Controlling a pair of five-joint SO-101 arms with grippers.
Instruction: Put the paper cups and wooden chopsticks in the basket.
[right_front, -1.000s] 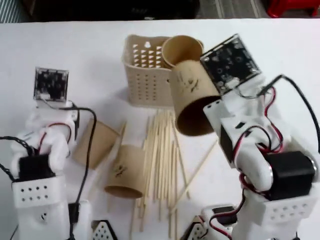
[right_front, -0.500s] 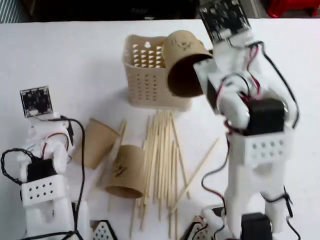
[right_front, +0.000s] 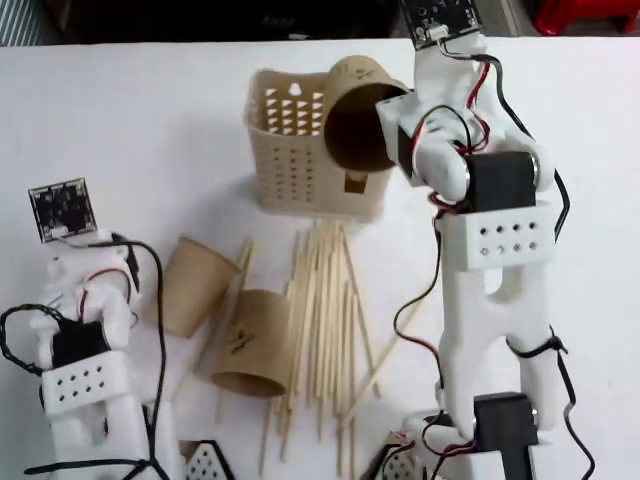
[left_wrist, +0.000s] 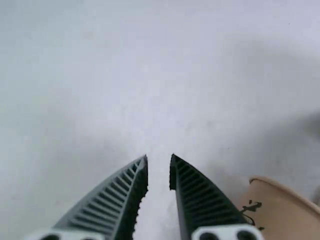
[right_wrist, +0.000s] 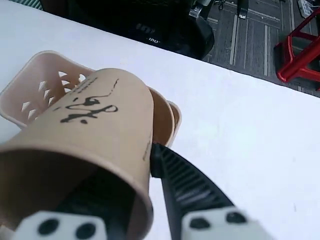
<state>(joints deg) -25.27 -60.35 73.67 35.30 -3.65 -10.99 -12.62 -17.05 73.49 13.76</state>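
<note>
Basket (right_front: 290, 170): one corner was hidden behind held paper cup (right_front: 360, 85). Second cup (right_wrist: 161, 117) inside basket: mostly hidden. Chopsticks (right_front: 325, 300) near basket: some ran under lying cup (right_front: 248, 345)

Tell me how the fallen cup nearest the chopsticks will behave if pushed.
The cup lies on its side, so a nudge would likely roll it. Being paper, it probably dents under a hard squeeze. Touching the chopsticks, it may scatter them.
</note>
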